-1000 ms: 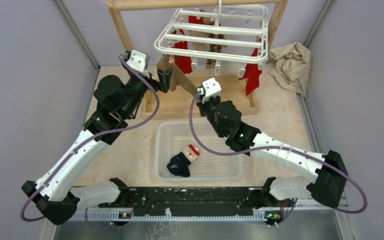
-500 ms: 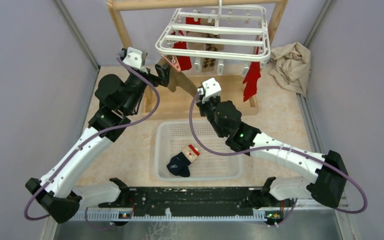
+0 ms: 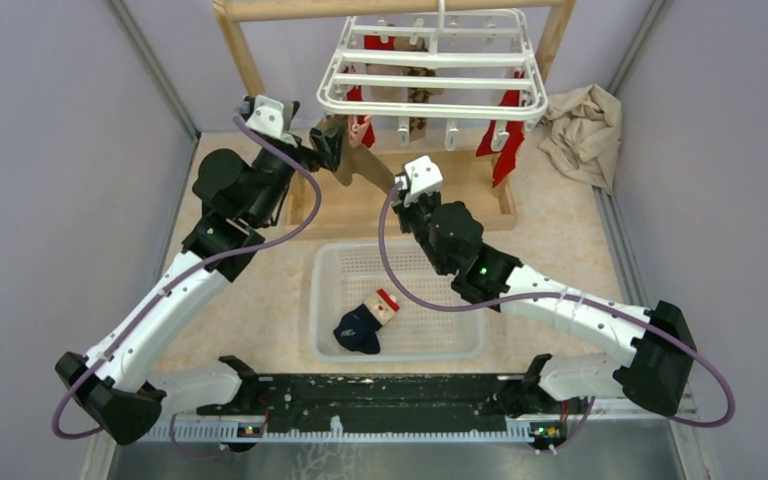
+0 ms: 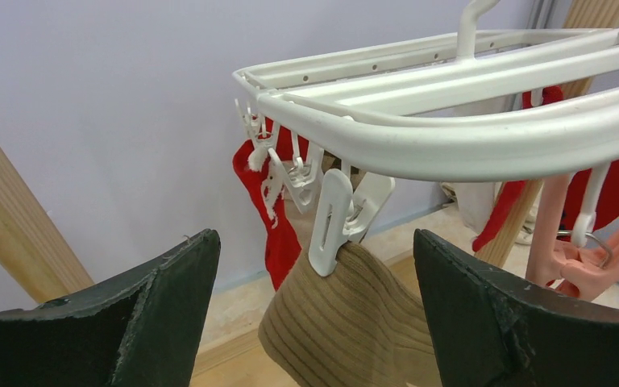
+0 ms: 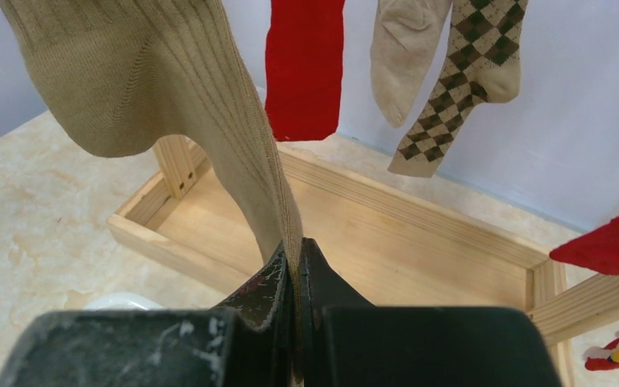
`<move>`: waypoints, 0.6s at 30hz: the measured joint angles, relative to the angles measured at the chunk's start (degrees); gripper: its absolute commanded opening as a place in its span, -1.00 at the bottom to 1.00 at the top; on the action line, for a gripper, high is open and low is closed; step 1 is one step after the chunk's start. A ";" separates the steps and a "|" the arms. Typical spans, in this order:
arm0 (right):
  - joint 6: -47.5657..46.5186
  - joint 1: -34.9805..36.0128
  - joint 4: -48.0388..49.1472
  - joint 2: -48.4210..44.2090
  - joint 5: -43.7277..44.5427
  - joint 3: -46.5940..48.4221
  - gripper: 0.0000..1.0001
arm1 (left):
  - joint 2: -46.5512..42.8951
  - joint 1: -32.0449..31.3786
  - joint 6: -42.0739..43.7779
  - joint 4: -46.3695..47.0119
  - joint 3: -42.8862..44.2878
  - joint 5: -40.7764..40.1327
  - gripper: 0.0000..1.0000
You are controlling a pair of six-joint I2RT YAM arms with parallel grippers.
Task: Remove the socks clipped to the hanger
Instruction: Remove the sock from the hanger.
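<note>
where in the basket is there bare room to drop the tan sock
In the basket, the right half is bare, between the navy sock and the right wall; so is the back-left corner. It is crowded only at front left, where that sock lies.

No legible text, label, brand, number or sign is showing in any of the three views. The navy sock [image 3: 358, 328] lying in the basket [image 3: 460, 345] is carrying a small pale mark on its fabric, but it is too small to read from the top view.
</note>
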 measured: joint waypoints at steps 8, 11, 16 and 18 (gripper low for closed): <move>-0.46 0.00 0.00 -0.02 0.02 -0.02 -1.00 | 3.89 0.13 -2.49 1.86 0.81 1.33 0.89; -0.50 0.00 0.00 -0.04 0.04 -0.02 -1.00 | 4.85 0.13 -3.28 2.34 1.11 1.38 0.89; -0.85 0.00 0.02 -0.15 0.07 -0.02 -1.00 | 4.96 0.13 -4.96 4.85 1.11 1.36 0.82; -0.85 0.00 0.04 -0.15 0.07 -0.04 -1.00 | 4.96 0.13 -5.84 5.77 1.11 1.36 0.78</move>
